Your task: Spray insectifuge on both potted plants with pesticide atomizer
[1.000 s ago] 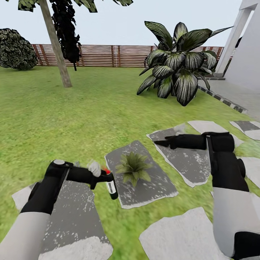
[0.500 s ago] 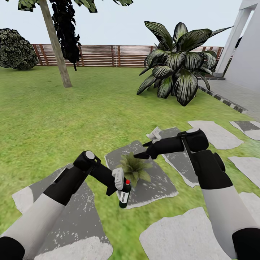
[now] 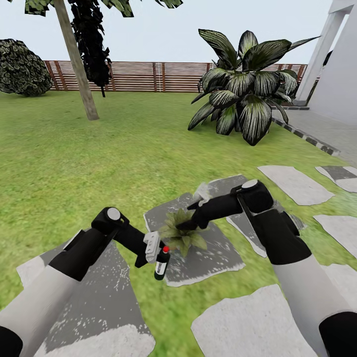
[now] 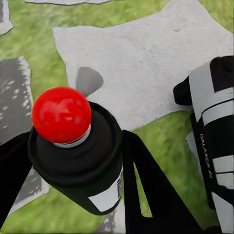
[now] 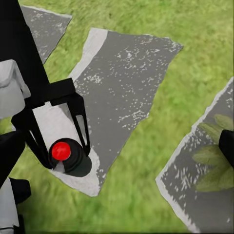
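While the left gripper (image 3: 157, 254) has its jaws closed on the pesticide atomizer (image 3: 160, 263), the bottle hangs upright just beside the near edge of the stepping stone (image 3: 218, 258) that carries one potted plant (image 3: 184, 232), a little above the grass. In the left wrist view the two black fingers (image 4: 146, 185) press on the dark body (image 4: 78, 161) below the red top (image 4: 61, 114), and this seems to me the good place to hold. I judge the bottle light and stiff, with a smooth round wall that may turn or slip between the jaws if it is tilted fast; the red top should stay free.

Just beyond the bottle, the right gripper (image 3: 184, 224) hangs over the leaves of the same plant. Its dark tips mix with the leaves, so I cannot tell if the jaws are open or closed. The small pot is hidden under the rosette, and I cannot make out where the nozzle is facing.

Far behind this stone stand a big striped-leaf plant (image 3: 243, 89) and a brown fence (image 3: 144, 77).
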Robot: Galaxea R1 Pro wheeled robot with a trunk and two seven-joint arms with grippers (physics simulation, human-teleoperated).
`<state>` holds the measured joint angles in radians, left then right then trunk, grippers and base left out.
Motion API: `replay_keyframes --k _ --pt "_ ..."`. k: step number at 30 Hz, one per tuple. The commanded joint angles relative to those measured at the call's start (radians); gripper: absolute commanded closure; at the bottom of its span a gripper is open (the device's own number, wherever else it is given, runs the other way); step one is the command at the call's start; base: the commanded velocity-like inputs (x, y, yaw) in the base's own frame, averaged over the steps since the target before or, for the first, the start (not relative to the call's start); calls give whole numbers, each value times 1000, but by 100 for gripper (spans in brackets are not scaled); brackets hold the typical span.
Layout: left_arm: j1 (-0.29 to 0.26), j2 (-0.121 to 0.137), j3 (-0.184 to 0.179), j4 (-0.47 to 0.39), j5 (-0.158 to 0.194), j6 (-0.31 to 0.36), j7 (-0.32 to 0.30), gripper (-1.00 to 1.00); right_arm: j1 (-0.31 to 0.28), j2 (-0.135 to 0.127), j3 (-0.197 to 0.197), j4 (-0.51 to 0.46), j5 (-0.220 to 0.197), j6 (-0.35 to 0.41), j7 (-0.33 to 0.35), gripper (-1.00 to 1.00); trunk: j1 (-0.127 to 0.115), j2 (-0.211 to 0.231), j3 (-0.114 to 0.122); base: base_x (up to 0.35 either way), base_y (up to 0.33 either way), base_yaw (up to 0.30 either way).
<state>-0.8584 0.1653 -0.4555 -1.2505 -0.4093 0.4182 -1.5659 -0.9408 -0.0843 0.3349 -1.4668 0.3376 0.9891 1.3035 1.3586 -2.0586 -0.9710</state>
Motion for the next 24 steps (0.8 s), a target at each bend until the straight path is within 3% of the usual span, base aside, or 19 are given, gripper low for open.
replay_keyframes --k 1,4,7,10,11,22,24 --pt "0 4 -1 -1 -4 1 -5 100 -1 -1 8 -1 11 5 10 -100 0 0 -1 0 0 0" --pt "3 22 0 -1 -4 -8 -5 100 -1 -3 14 -2 11 -3 10 -100 0 0 -1 0 0 0" --pt "0 61 -1 2 -3 -10 -5 100 -1 -5 16 -1 11 -5 10 -100 0 0 -1 0 0 0" --pt "-3 66 -4 47 -4 -10 -5 100 0 -5 18 -1 11 -6 10 -100 0 0 -1 0 0 0" --pt "-9 67 -5 70 -5 -10 -5 100 1 -5 18 -1 11 -6 10 100 0 0 -1 0 0 0" --pt "-111 65 -12 146 -5 4 -5 100 2 -3 24 -1 11 -6 10 100 0 0 -1 0 0 0" --pt "-119 65 -30 151 -5 6 -5 100 2 -3 24 0 11 -6 10 100 0 0 -1 0 0 0"
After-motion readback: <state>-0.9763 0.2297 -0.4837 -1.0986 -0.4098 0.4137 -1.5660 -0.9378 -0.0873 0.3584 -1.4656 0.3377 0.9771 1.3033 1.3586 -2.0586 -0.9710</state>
